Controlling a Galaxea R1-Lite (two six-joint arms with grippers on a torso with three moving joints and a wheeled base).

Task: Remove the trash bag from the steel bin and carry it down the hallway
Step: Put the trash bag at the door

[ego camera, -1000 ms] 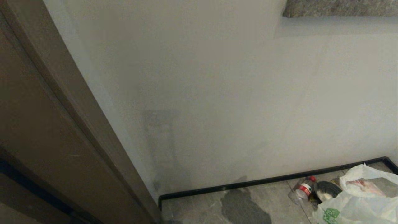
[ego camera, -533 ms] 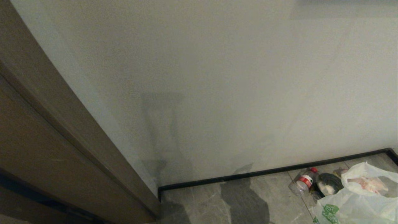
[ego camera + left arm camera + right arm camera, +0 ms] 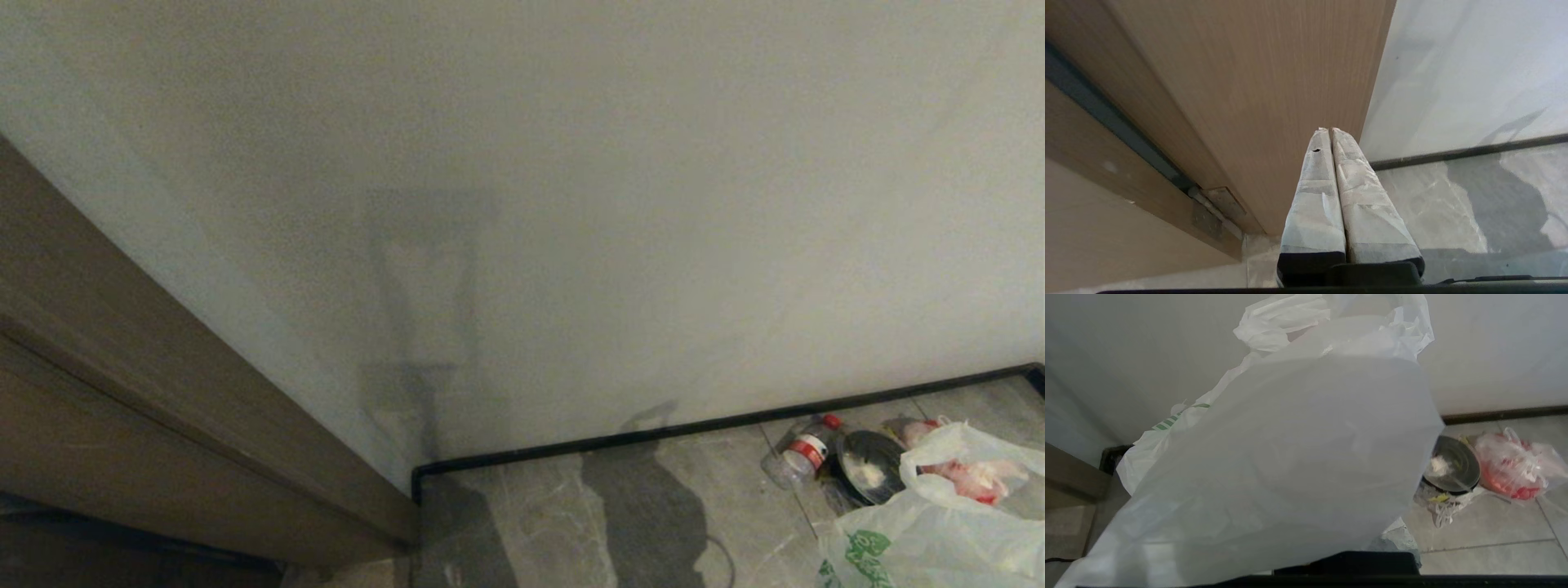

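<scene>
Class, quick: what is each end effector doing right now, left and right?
Left end effector: shut, holding nothing, near the wooden door.
Right end effector: shut; hidden behind the trash bag, so the grip itself cannot be seen.

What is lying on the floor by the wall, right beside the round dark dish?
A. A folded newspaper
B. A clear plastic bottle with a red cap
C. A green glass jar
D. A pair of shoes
B. In the head view a clear plastic bottle with a red cap and red label lies on its side against the round dark dish, just in front of the black skirting.
</scene>
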